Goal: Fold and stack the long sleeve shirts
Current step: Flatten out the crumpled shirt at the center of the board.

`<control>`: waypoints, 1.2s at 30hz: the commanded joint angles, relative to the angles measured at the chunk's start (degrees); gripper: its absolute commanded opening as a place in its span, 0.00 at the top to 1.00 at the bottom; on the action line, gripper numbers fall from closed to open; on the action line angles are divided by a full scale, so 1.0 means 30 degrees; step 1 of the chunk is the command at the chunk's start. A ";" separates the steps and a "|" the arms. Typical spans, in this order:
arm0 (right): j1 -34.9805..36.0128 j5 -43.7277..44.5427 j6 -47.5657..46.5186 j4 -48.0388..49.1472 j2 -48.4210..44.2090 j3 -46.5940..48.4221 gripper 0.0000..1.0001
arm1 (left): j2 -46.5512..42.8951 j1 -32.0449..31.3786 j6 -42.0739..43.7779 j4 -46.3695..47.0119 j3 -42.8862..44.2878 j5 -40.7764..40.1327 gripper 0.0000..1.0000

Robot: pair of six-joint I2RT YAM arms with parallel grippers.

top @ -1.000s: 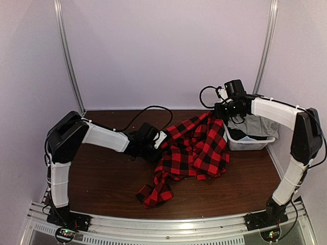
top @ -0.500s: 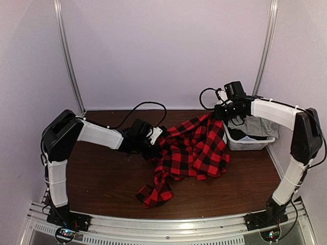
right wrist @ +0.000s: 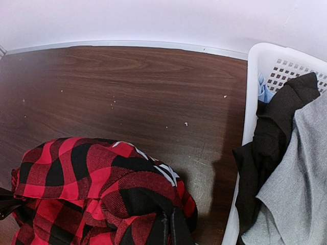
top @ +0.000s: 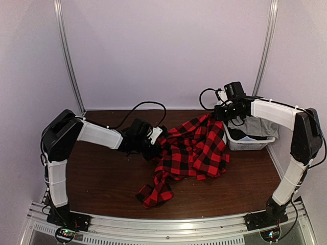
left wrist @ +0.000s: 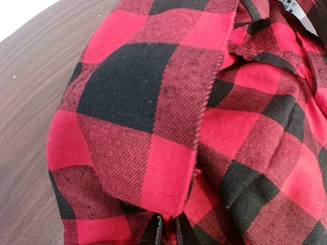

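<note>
Left gripper (top: 155, 143) pinched shut on the flannel shirt (top: 196, 148) at its left edge; right gripper (top: 220, 114) clamps the far corner just beside the basket (top: 248, 143). Shirt: red-black buffalo check, crumpled mid-table, one sleeve trailing toward the near edge. Table (top: 102, 176) is dark wood-grain, walls pale lilac. Both arms reach inward, the left gripper low, the right one raised.

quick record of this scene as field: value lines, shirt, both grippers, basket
shirt: red-and-black flannel shirt, crumpled, unfolded on the table
left gripper: jaws shut on the flannel shirt's left edge
right gripper: jaws shut on its far corner, beside the basket
basket: white, far right of table, holds a grey garment and a black garment
stack: none visible
</note>
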 commanded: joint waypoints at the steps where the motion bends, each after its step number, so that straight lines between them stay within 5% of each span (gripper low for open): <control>1: -0.0174 0.0017 -0.0082 0.0236 -0.0763 -0.0341 1.00 | -0.0351 0.0100 -0.0174 0.1462 -0.0091 0.0952 0.91; 6: -0.0182 0.0028 -0.0090 0.0286 -0.0780 -0.0483 1.00 | -0.0563 0.0276 -0.0636 0.2103 -0.0411 0.1641 0.77; 14: -0.0174 -0.0032 -0.0090 0.0341 -0.0824 -0.0521 1.00 | -0.0513 0.0417 -0.0901 0.2211 -0.0470 0.1042 0.87; 36: -0.0174 -0.0086 -0.0095 0.0366 -0.0822 -0.0785 1.00 | -0.0923 0.1268 -0.2938 0.4278 -0.1338 0.3791 0.89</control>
